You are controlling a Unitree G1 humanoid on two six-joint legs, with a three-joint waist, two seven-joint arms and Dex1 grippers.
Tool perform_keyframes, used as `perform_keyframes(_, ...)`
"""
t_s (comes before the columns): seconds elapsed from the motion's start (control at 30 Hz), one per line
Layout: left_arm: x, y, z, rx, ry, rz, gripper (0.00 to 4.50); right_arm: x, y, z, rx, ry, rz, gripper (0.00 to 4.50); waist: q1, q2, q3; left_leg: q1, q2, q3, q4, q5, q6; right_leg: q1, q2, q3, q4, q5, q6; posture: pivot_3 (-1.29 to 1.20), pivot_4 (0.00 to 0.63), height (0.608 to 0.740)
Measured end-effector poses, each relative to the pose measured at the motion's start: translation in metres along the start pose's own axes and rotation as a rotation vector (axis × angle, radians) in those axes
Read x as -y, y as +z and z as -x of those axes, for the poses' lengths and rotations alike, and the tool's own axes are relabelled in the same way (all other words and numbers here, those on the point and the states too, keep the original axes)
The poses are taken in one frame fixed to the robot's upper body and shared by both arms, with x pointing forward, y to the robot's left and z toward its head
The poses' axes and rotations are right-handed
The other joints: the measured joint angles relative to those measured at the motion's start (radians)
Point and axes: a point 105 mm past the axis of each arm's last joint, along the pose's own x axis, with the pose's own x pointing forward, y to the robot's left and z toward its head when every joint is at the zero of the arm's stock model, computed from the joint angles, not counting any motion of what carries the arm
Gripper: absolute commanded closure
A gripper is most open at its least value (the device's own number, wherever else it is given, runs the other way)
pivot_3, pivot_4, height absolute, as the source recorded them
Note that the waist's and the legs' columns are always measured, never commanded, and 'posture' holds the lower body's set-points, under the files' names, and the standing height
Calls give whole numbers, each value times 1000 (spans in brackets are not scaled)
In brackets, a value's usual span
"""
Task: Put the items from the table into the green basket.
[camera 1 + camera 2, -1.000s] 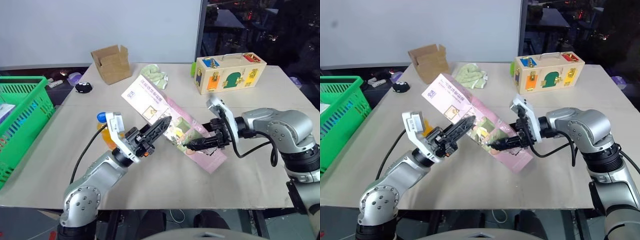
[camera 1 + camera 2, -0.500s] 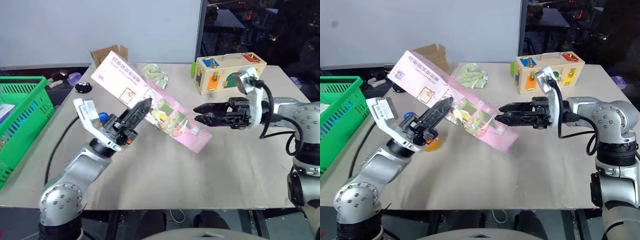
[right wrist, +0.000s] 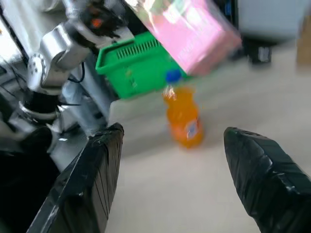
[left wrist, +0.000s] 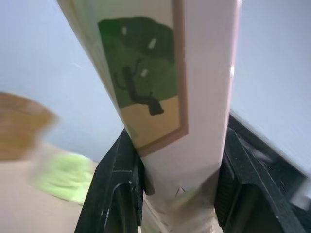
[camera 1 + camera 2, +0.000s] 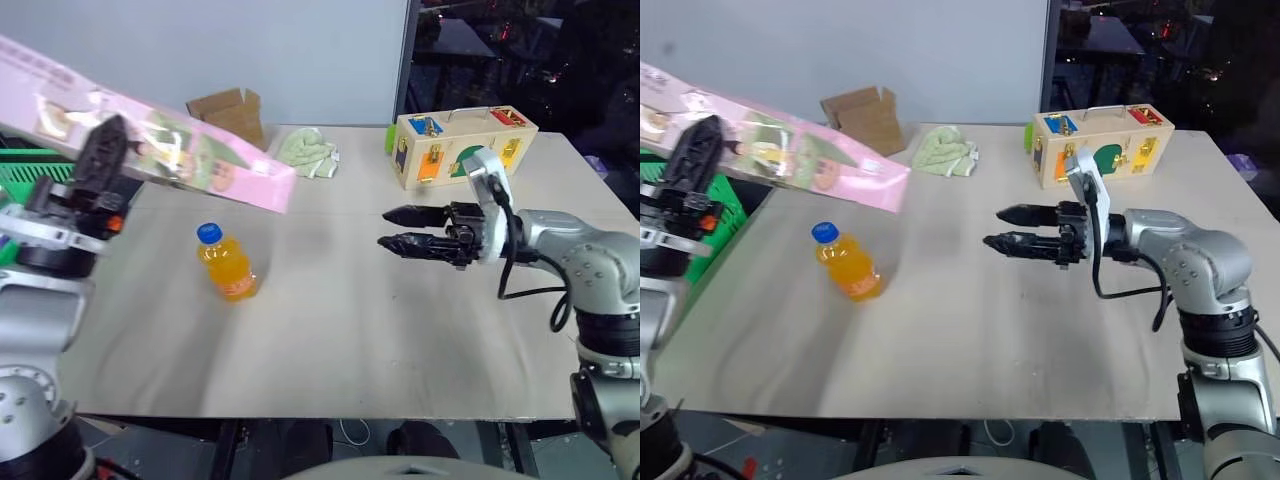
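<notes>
My left gripper point(image 5: 105, 140) is shut on the long pink carton point(image 5: 200, 150) and holds it high and tilted over the left edge of the table point(image 5: 350, 340). In the left wrist view the carton point(image 4: 184, 97) stands between both black fingers point(image 4: 116, 194). A strip of the green basket point(image 5: 725, 205) shows behind the left arm; the right wrist view also shows the basket point(image 3: 141, 63). The orange-drink bottle point(image 5: 228, 264) with a blue cap stands upright on the table, left of centre. My right gripper point(image 5: 383, 228) is open and empty, pointing left above the table's middle, well apart from the bottle.
An open cardboard box point(image 5: 228, 112) and a crumpled green cloth point(image 5: 308, 152) lie at the back of the table. A wooden latch box point(image 5: 462, 140) stands at the back right, behind the right arm.
The right gripper let go of the carton's end and drew back. The left arm swung the carton up and to the left, away from the table's middle, uncovering the bottle.
</notes>
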Motion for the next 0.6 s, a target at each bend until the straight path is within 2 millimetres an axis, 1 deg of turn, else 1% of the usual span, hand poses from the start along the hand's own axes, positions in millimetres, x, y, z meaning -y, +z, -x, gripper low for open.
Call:
perform_keyframes(0.07, -14, 18, 0, 49, 86, -83, 2848, -2, 0, -13, 14, 5, 109, 969, 8, 0, 0, 0, 0, -1, 0, 0, 0, 0, 0, -1, 0, 0, 0, 252, 0, 740)
perform_keyframes(0.13, -30, 38, 3, 105, 175, -162, 2848, -6, -3, -26, 19, 34, 147, 969, 16, 0, 0, 0, 0, -1, 0, 0, 0, 0, 0, -2, 0, 0, 0, 291, 0, 740)
perform_keyframes(0.2, -41, 51, 7, 129, 234, -232, 2848, -9, -6, -34, 20, 50, 184, 969, 33, -1, 0, 0, 0, 0, 0, 0, -1, 0, 0, -2, 0, 0, 0, 302, 0, 740)
perform_keyframes(0.27, -55, 63, 15, 118, 294, -331, 2848, -7, -6, -41, 38, 43, 265, 969, 40, -2, -1, 0, 0, 0, -1, 0, -1, 0, -1, -2, -1, 0, 0, 320, 0, 740)
perform_keyframes(0.33, -68, 75, 21, 123, 343, -378, 2848, -6, -5, -44, 72, 37, 296, 969, 49, -1, -1, 0, 0, 0, -2, 0, -1, 0, -1, -3, -1, 0, 0, 328, 0, 740)
perform_keyframes(0.37, -77, 82, 24, 103, 368, -434, 2848, -4, -4, -46, 92, 34, 307, 969, 59, -2, -1, 0, 0, -1, -2, 0, -1, -1, -1, -4, -1, -1, -1, 328, 0, 740)
perform_keyframes(0.47, -88, 95, 25, 75, 394, -529, 2848, -6, -2, -48, 125, 49, 328, 969, 75, -1, 0, 0, 0, -2, -3, 1, -2, -2, -2, -6, -2, -3, -4, 340, 0, 740)
perform_keyframes(0.6, -104, 120, 25, 35, 433, -682, 2848, -11, 5, -53, 172, 75, 357, 969, 89, -2, -1, 0, 1, -1, -4, 0, -3, -2, -2, -7, -2, -3, -4, 340, 0, 740)
